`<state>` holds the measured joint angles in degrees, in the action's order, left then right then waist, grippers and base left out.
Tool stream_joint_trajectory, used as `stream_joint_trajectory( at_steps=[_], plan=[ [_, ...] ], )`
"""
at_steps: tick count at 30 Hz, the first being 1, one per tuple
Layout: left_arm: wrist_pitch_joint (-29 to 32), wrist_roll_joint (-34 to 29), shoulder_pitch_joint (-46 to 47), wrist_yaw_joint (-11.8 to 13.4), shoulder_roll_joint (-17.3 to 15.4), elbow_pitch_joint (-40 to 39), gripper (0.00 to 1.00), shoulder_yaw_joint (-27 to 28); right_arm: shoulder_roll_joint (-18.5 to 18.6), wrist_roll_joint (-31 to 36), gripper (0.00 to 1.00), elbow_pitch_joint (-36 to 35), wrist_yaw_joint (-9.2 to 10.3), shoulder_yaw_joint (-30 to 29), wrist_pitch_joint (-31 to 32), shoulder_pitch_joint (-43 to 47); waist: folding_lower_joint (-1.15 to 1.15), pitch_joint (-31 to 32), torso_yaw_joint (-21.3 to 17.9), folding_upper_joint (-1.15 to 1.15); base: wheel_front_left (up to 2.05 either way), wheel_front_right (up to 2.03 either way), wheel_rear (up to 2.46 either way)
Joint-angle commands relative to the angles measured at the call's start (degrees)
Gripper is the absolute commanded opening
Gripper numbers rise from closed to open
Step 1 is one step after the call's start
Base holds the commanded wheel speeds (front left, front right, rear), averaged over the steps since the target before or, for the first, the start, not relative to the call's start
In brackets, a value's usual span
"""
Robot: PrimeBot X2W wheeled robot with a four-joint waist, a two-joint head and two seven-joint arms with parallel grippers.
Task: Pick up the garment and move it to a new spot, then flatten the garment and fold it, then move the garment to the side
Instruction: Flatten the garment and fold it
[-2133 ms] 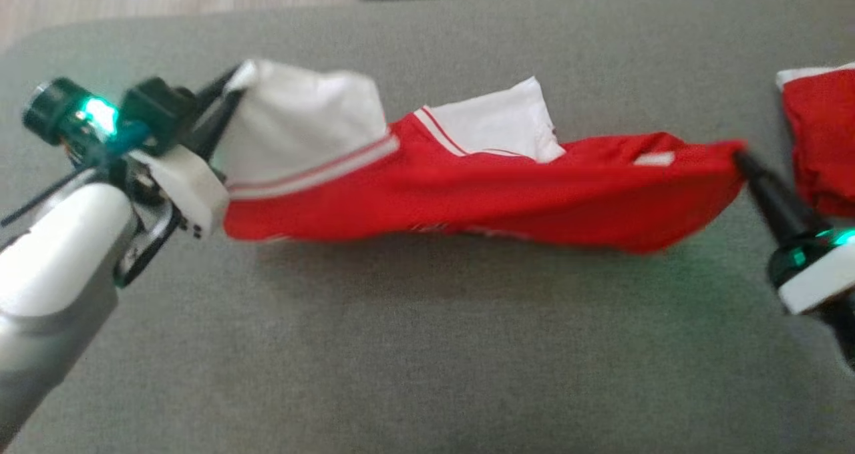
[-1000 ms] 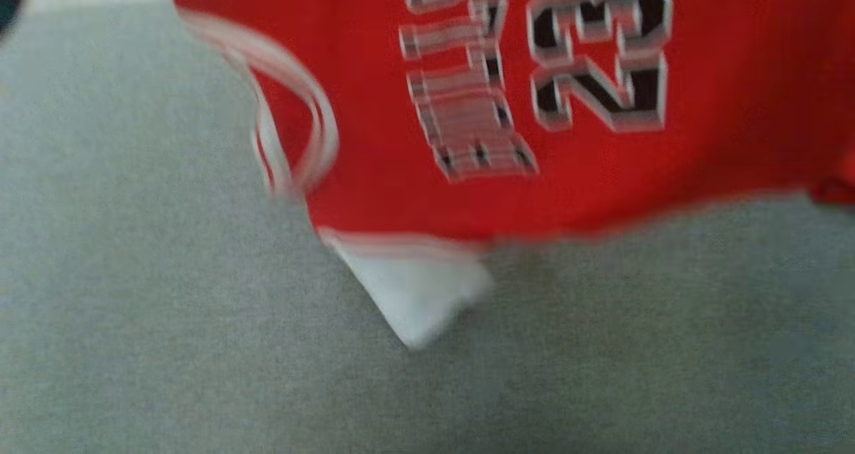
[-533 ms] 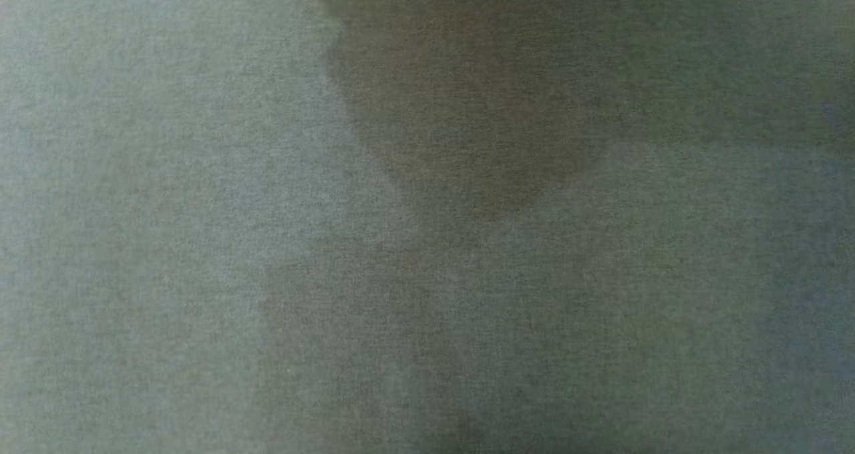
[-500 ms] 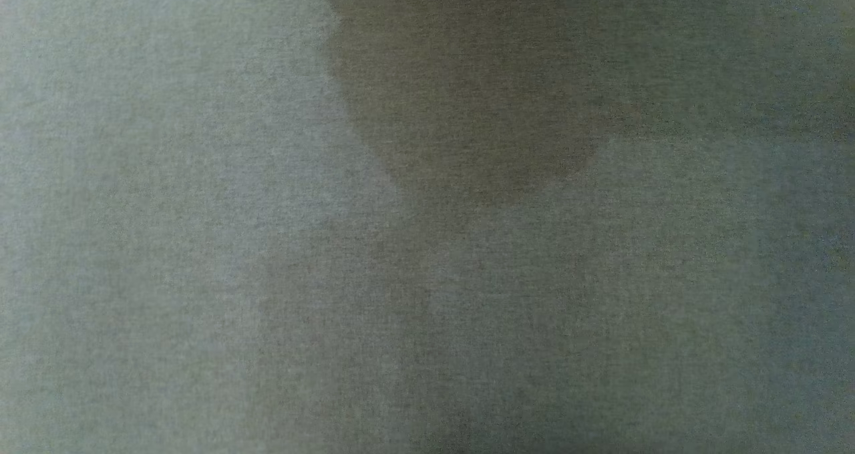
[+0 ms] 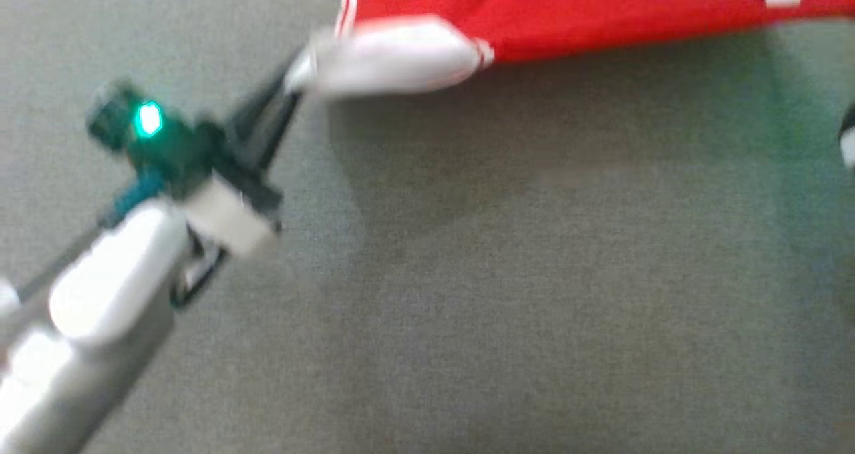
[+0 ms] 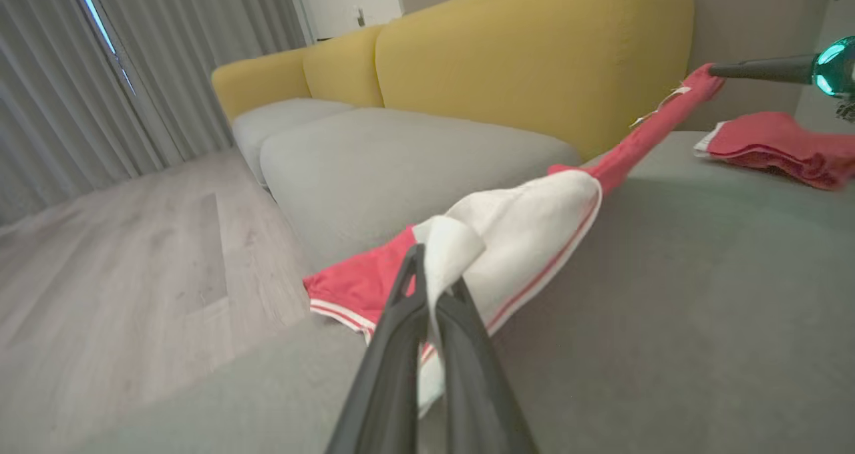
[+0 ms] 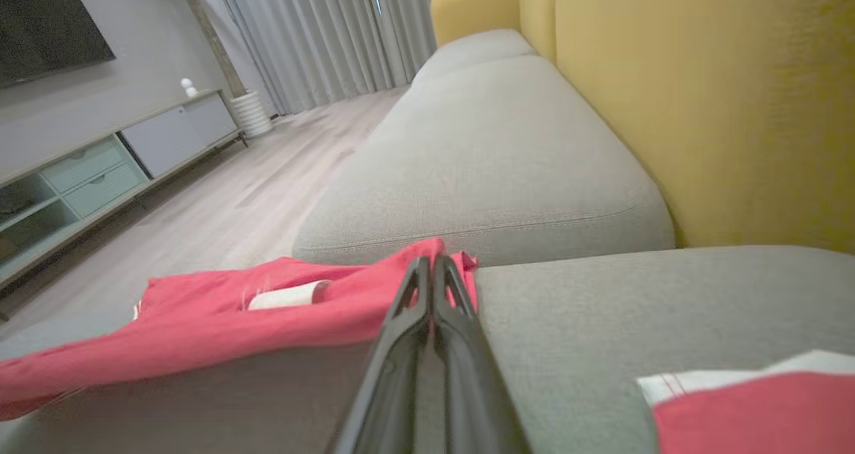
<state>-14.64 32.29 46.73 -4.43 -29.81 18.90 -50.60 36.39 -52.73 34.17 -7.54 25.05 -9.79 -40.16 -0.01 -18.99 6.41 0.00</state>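
Observation:
The garment [image 5: 568, 10] is a red jersey with white sleeves and white stripes, stretched in the air just above the grey cushion [image 5: 467, 274]. My left gripper [image 5: 292, 83] is shut on its white sleeve end [image 6: 467, 247] at the upper left of the head view. In the left wrist view the garment [image 6: 641, 140] runs as a taut band to my right gripper [image 6: 715, 72]. My right gripper [image 7: 431, 264] is shut on the red corner [image 7: 447, 254], with the cloth [image 7: 200, 320] trailing off to the left.
A second red and white garment [image 6: 775, 147] lies folded on the cushion beyond the right gripper, also seen in the right wrist view [image 7: 755, 407]. Yellow sofa backrests [image 6: 534, 47] rise behind the cushions. Wooden floor [image 6: 100, 274] lies past the cushion edge.
The head camera has swung sharply: the garment left its view, then returned at the top. Both grippers kept their hold, and the garment hangs stretched between them again.

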Motion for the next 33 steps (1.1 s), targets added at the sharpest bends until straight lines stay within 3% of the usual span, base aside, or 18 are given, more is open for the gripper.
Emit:
stream_joint_trajectory(
  at_steps=[1,6,11,14,18,24,33],
  plan=[
    [-0.34,0.82,0.11,0.79,-3.2,-1.84,0.0,2.32,2.17,-0.43,0.0,-1.65,0.05,-0.59,-1.12,1.97,0.01,2.1,-0.43,0.0,0.0,0.0,0.0],
    [-0.26,2.46,-12.11,3.78,-5.9,-7.08,0.0,0.5,1.28,-0.46,0.0,-3.84,0.05,-2.15,-3.42,13.09,0.01,6.48,-2.19,0.0,0.0,0.0,0.0],
    [0.66,3.28,-22.33,8.68,-8.25,-12.35,0.0,-1.63,-0.41,0.3,0.0,-7.64,0.05,-4.96,-4.26,23.35,0.01,10.03,-3.31,0.0,0.0,0.0,0.0],
    [1.25,3.45,-27.03,11.37,-9.44,-14.76,0.0,-2.72,-0.87,1.13,0.0,-10.51,0.05,-6.82,-4.27,29.65,0.01,11.13,-3.57,0.0,0.0,0.0,0.0],
    [2.7,3.52,-30.38,13.11,-10.57,-17.15,0.0,-4.07,-1.64,2.27,0.0,-14.73,0.05,-10.49,-3.15,36.9,0.01,11.42,-3.55,0.0,0.0,0.0,0.0],
    [4.39,2.78,-28.68,13.75,-10.95,-19.06,0.0,-3.99,-3.87,4.96,0.0,-21.19,0.05,-17.34,0.63,41.9,0.01,9.51,-2.67,0.0,0.0,0.0,0.0],
    [6.17,-2.47,-14.69,9.28,-7.5,-13.56,0.0,-4.04,-8.55,9.36,0.0,-24.51,0.05,-25.14,7.76,36.54,0.01,3.9,-0.26,0.0,0.0,0.0,0.0]
  ],
)
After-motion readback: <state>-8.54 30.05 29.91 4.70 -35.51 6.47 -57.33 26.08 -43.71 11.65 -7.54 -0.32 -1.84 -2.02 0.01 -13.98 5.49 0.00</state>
